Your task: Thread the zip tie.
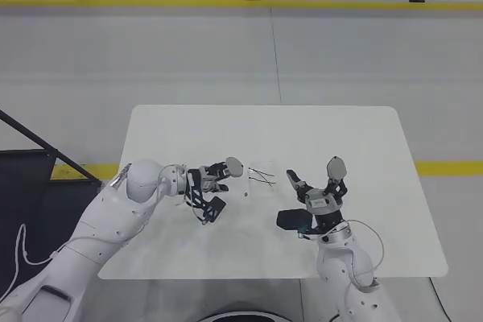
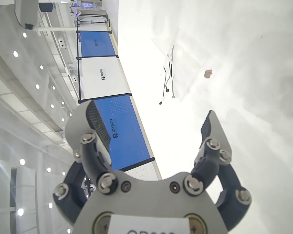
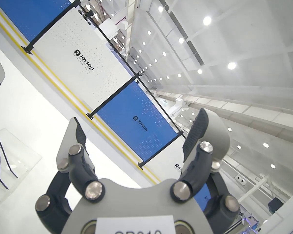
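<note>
Several thin zip ties [image 1: 262, 175], black and white, lie on a clear plastic sheet [image 1: 256, 183] near the middle of the white table [image 1: 362, 145]. In the left wrist view the zip ties [image 2: 169, 79] lie some way beyond my left gripper [image 2: 152, 120], which is open and holds nothing. In the top view my left gripper [image 1: 225, 177] sits just left of the ties, its fingers pointing right toward them. My right gripper [image 1: 315, 173] stands open to the right of the ties, fingers pointing away from me. The right wrist view shows the right gripper [image 3: 139, 127] open and black zip ties [image 3: 2, 164] off to its side.
A small brown speck [image 2: 208, 73] lies on the table near the sheet. A black frame [image 1: 32, 141] stands off the table's left edge. Yellow floor tape [image 1: 459, 167] runs behind the table.
</note>
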Controlling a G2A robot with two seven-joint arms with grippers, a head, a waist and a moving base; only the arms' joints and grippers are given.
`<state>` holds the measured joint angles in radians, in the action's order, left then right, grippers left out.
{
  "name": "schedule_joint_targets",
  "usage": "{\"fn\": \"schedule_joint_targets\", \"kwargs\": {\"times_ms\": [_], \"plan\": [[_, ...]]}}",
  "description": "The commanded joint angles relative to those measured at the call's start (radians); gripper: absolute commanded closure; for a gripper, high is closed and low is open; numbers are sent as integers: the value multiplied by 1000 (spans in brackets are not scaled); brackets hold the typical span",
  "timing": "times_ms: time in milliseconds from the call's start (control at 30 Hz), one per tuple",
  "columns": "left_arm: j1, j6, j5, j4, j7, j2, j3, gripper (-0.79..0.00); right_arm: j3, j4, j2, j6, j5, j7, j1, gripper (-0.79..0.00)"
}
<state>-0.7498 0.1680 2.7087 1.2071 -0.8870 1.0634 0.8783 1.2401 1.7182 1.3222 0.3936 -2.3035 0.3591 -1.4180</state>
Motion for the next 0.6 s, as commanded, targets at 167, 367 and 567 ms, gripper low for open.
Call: {"fn": "schedule_joint_targets", "kwargs": {"times_ms": [167, 367, 567], "plan": [[31, -28, 0, -37, -15, 17, -43, -468, 8, -18, 0, -23, 30, 16, 9, -785], [60, -41, 3, -75, -2, 33, -78, -397, 8, -34, 1, -57, 60, 39, 20, -785], [81, -56, 5, -110, -10, 46, -106, -326, 19, -49, -1, -83, 103, 82, 27, -785]]}}
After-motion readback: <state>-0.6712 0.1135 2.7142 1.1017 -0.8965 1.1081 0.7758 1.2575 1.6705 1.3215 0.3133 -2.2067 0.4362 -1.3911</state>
